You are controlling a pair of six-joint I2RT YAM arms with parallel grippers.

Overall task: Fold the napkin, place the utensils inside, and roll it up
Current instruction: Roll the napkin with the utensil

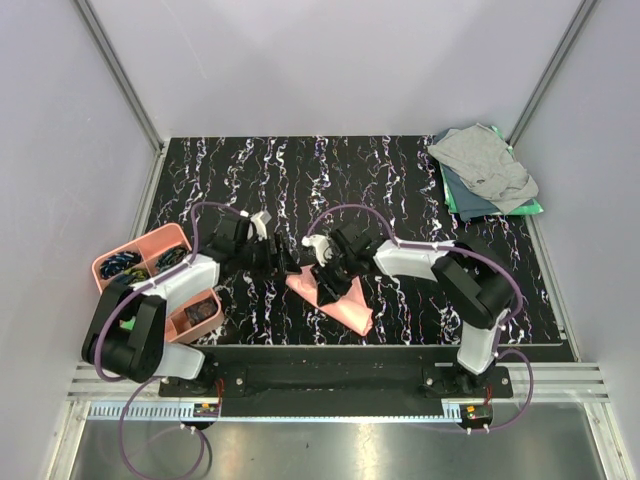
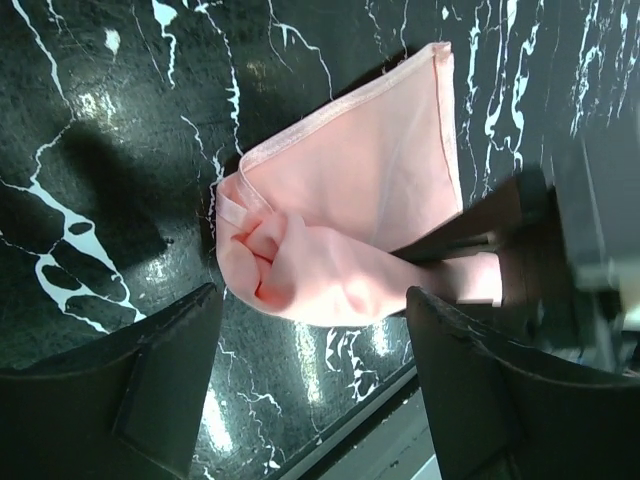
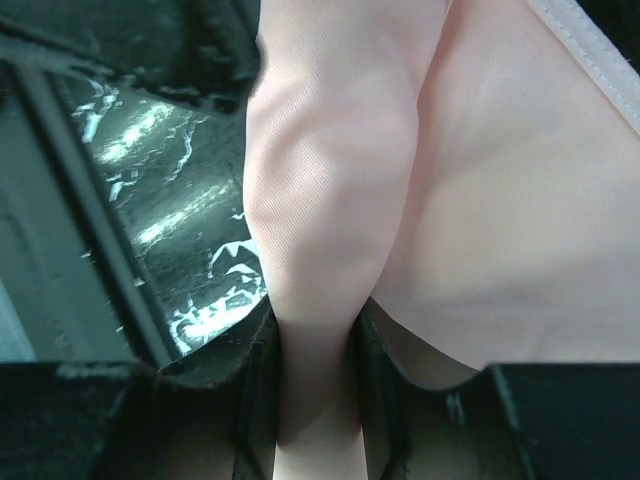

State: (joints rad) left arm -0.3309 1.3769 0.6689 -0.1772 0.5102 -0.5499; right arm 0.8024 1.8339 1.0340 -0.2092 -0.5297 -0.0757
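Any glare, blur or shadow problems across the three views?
Top external: sharp, evenly lit, no strong glare on the table. Left wrist: glare streaks on it, a dark shadow at left, the left hand dark and soft. Right wrist: the napkin fills the frame, soft, pinched in the right hand; glare at left.

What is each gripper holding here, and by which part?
The right gripper pinches the napkin by a raised, bunched fold of cloth between its fingers. The left gripper stands open and holds nothing.
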